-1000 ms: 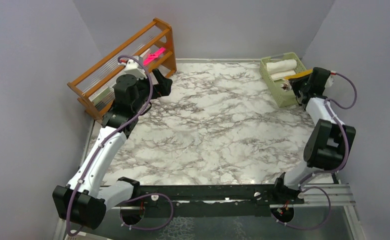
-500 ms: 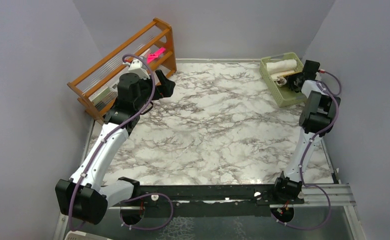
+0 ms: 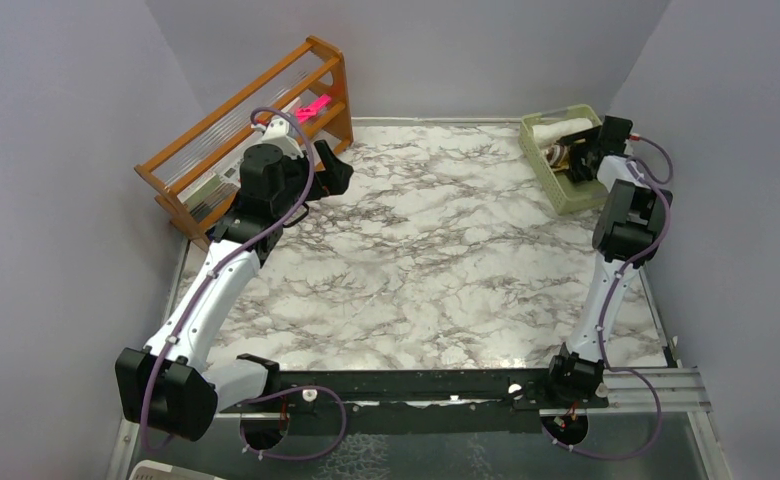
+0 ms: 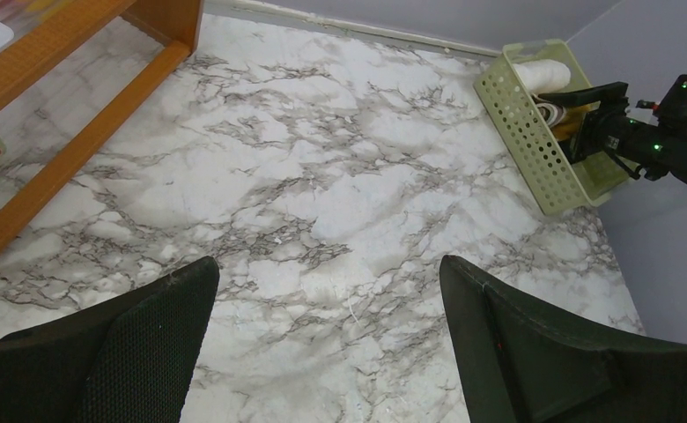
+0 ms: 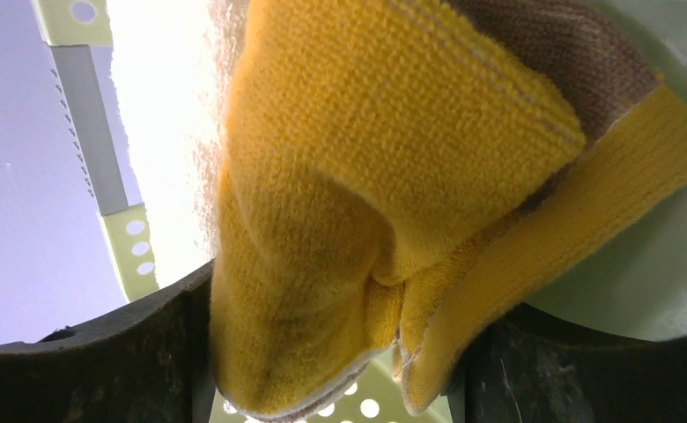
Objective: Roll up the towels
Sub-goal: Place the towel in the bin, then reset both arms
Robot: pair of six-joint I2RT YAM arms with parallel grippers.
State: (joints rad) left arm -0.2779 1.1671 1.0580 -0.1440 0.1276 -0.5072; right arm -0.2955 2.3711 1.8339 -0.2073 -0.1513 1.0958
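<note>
**Q:** Where is the mustard towel (image 5: 366, 176)?
**A:** Upper right of the overhead view, in the green basket (image 3: 554, 178) beside the cream towel (image 3: 566, 127), filling the gap between the right gripper (image 5: 336, 300) fingers. Whether they pinch it, I cannot tell.
**Q:** The left gripper (image 4: 327, 273)?
**A:** Spread wide above the marble table (image 4: 340, 176).

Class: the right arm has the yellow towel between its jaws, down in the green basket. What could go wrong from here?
1. The yellow towel fills the gap between the right gripper's jaws. Pulling away could drag it out or loosen its roll.
2. The green basket looks light. A nudge from the arm could shift it or squash the white towel inside.
</note>
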